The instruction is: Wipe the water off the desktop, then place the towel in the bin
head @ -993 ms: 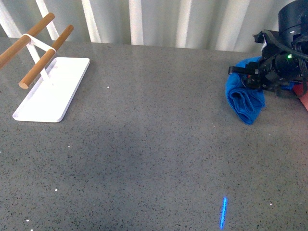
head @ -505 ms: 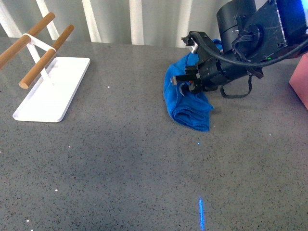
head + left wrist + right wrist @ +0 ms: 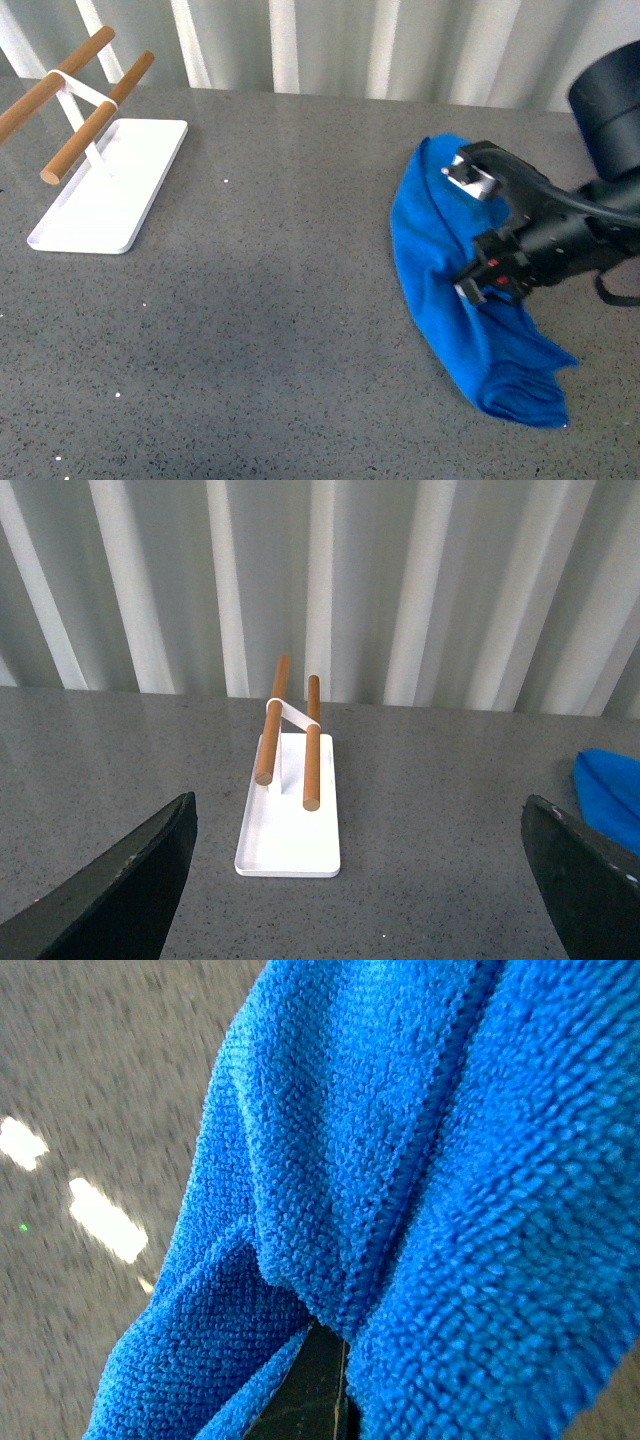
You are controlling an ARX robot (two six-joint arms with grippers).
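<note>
Right gripper (image 3: 478,232) is clamping the blue towel (image 3: 440,270), pressing it flat on the desktop's (image 3: 280,330) right side, so I'm guessing mid-wipe. Left gripper (image 3: 358,802) is idling, jaws apart. Next it's needing more sweeping, then the bin.

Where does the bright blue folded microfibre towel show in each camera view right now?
Front view: the bright blue microfibre towel lies right of centre, stretched across the speckled dark grey desktop.
Left wrist view: only a blue corner, cut by the picture's edge.
Right wrist view: it fills most of the picture.
Shared landmark: the flat white tray with wooden bars, in front and left wrist views; the right wrist shares only the desktop.
</note>
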